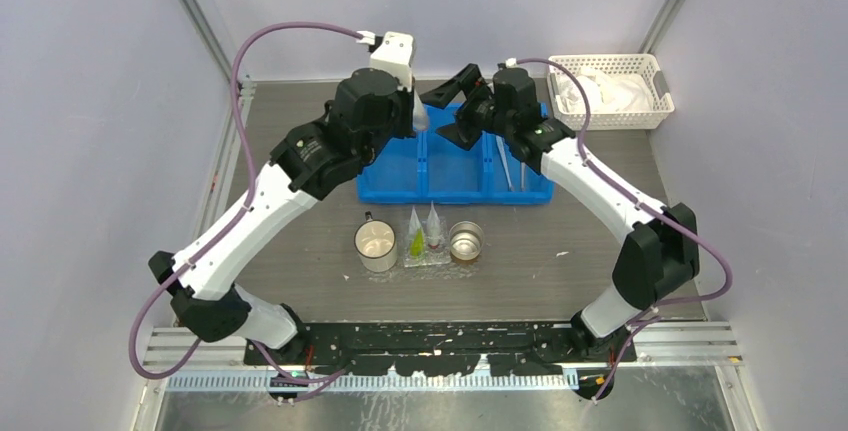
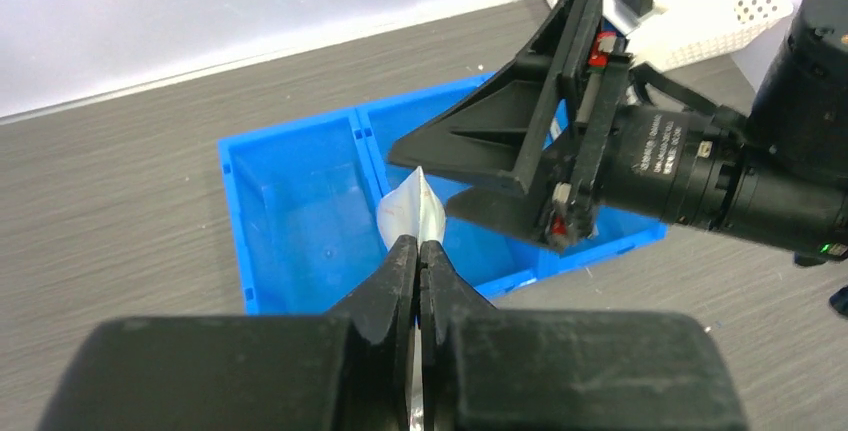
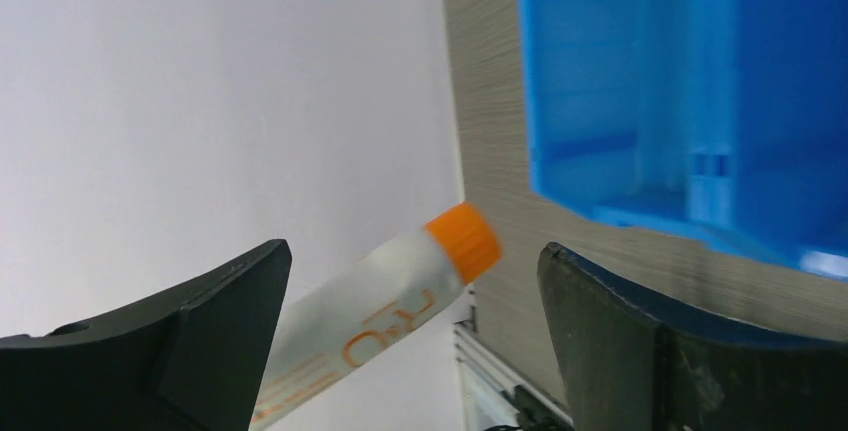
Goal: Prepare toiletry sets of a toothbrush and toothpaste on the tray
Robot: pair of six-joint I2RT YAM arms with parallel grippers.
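Observation:
My left gripper (image 1: 421,121) is shut on a white toothpaste tube (image 2: 410,209) and holds it over the blue bin (image 2: 290,211). My right gripper (image 3: 415,249) is open just beside it, its fingers (image 2: 480,141) either side of the tube. The same white toothpaste tube with an orange cap (image 3: 400,291) lies blurred between the open jaws, touching neither that I can see. The small clear tray (image 1: 445,259) sits at the table's middle with a green packet (image 1: 416,239) and a reddish-white packet (image 1: 434,231) standing on it.
The blue three-compartment bin (image 1: 385,186) holds toothbrushes (image 1: 510,166) in its right compartment. A white lattice basket (image 1: 655,101) stands at the back right. A mug (image 1: 376,247) and a metal tin (image 1: 466,242) flank the tray.

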